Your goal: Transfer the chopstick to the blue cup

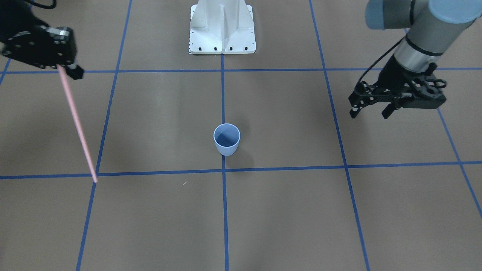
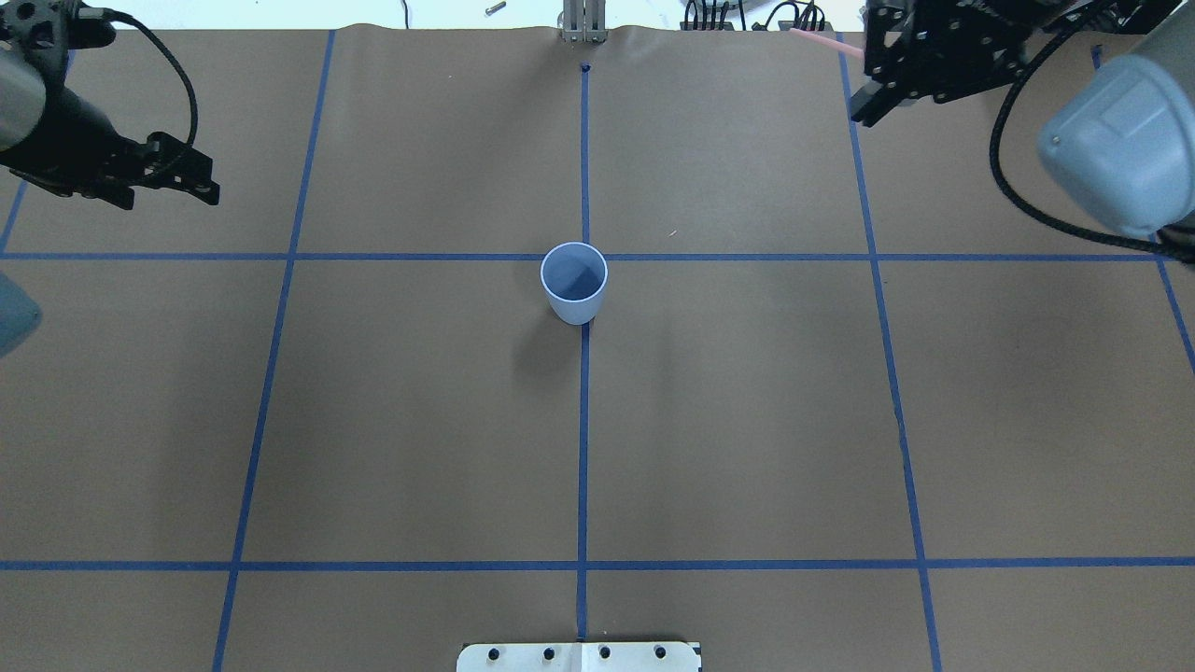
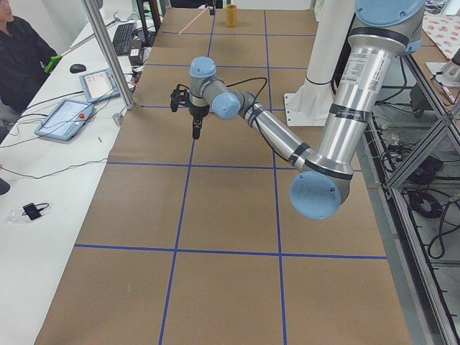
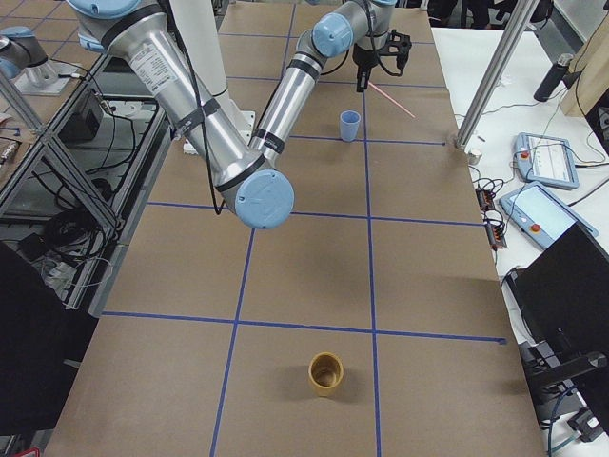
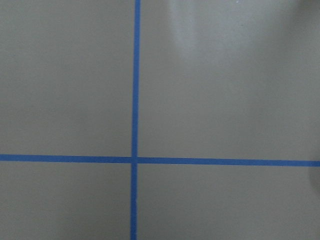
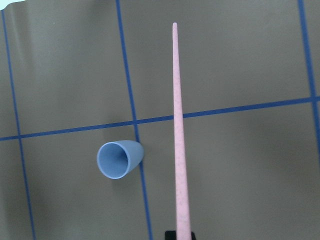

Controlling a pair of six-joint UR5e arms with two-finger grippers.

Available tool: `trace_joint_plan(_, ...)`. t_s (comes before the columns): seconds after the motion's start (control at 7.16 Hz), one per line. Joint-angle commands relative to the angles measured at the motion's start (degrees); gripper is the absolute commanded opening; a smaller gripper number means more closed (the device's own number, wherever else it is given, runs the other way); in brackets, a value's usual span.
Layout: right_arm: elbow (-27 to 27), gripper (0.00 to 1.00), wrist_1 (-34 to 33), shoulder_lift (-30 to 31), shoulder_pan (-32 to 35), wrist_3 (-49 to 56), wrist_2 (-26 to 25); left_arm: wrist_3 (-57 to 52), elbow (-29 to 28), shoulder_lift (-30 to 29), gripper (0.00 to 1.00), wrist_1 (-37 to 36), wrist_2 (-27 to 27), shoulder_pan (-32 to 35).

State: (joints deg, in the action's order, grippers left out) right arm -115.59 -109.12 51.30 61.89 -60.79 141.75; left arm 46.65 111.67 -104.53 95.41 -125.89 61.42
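The blue cup (image 1: 226, 139) stands upright and empty at the table's middle, on a tape line; it also shows in the overhead view (image 2: 573, 281) and the right wrist view (image 6: 119, 159). My right gripper (image 1: 67, 69) is shut on the thick end of the pale-pink chopstick (image 1: 77, 124), held above the table, slanting forward and away from the robot. In the right wrist view the chopstick (image 6: 179, 140) passes to the right of the cup, apart from it. My left gripper (image 1: 371, 111) is open and empty above the table, well off to the cup's other side.
A tan cup (image 4: 325, 374) stands at the table's right end. The white robot base (image 1: 222, 34) is at the table's back edge. An operator (image 3: 21, 57), tablets and a metal pole (image 3: 108, 50) are along the far side.
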Motion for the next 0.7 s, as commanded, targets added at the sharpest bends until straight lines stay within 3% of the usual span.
trace_joint_plan(0.0,2.3,0.00,8.1,-5.1,-9.8,-19.8,-4.4,-5.8,-0.8,1.8,0.98,-0.1,-1.9,3.6)
trace_joint_plan(0.14,4.0,0.00,8.1,-8.6,-13.4,-24.2,-6.4,-8.6,-1.3,3.3,0.98,0.0,-2.0,4.9)
trace_joint_plan(0.56,6.2,0.00,8.1,-9.7,-19.3,-24.3,-8.3,-9.6,-2.3,3.6,0.98,0.1,-2.4,5.5)
